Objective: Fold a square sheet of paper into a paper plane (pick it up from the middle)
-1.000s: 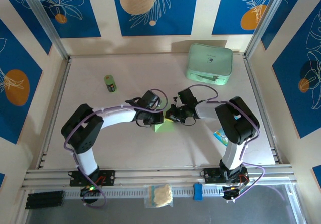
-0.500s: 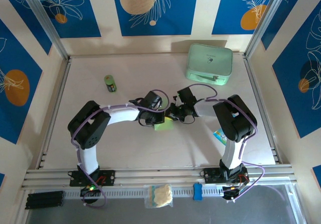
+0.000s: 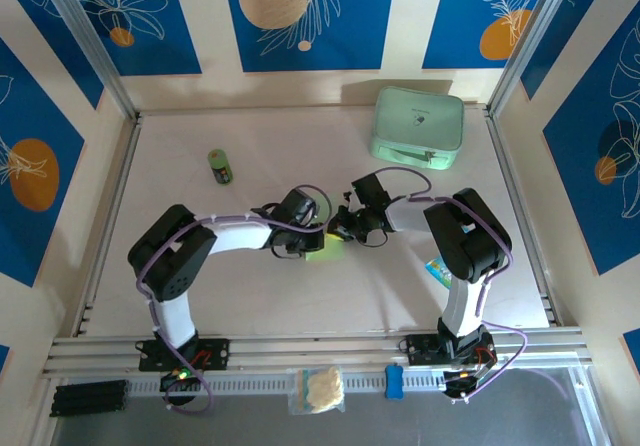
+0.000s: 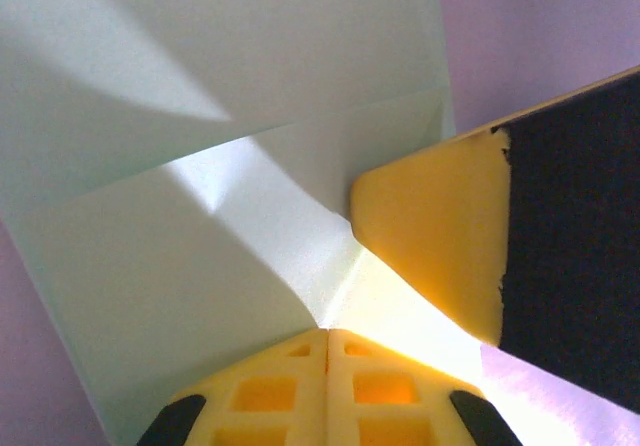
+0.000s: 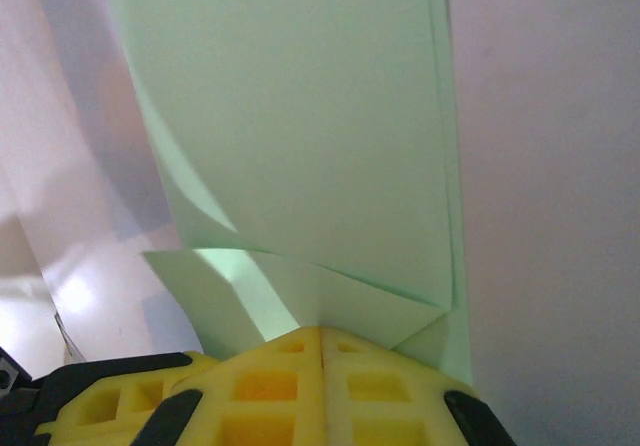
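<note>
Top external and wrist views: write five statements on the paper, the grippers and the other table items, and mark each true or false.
1. The left gripper has its jaws wide open. False: they are shut, pinching the sheet of paper.
2. The right gripper is shut on the paper. True.
3. The paper lies flat and uncreased. False: the wrist views show folded layers and creases.
4. The mint-green case sits at the far right of the table. True.
5. The small green bottle rests on the paper. False: it sits apart, toward the far left.
</note>
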